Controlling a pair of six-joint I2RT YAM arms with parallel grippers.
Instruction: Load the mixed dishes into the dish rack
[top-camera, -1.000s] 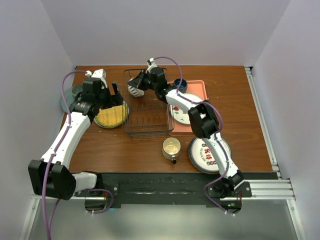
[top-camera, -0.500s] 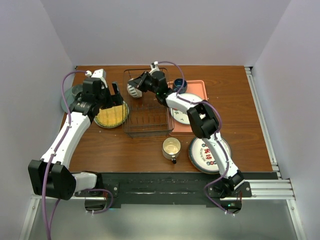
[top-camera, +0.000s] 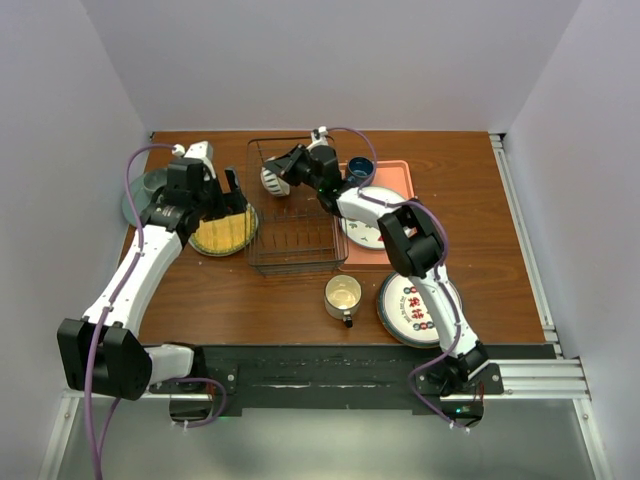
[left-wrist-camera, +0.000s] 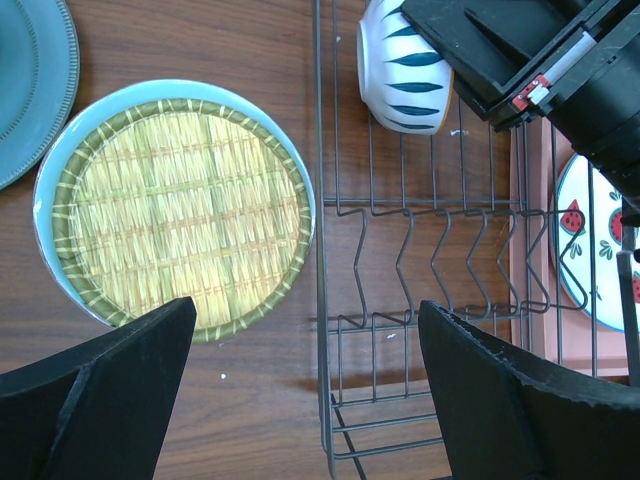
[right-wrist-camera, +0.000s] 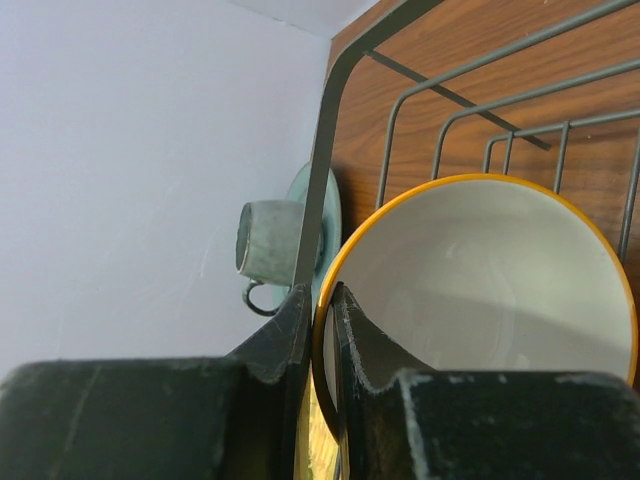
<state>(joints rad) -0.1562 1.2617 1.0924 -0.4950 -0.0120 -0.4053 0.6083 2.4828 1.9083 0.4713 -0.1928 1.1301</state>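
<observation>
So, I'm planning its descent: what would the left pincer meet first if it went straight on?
Probably the left rim wire of the dish rack, with the yellow plate edging just beside it; depth is unclear.

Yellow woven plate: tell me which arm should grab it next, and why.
Left. The left tool hangs open over the yellow plate; the right tool is clamped on the bowl rim in the dish rack.

A brown wooden table stands enclosed by plain pale lilac walls.
</observation>
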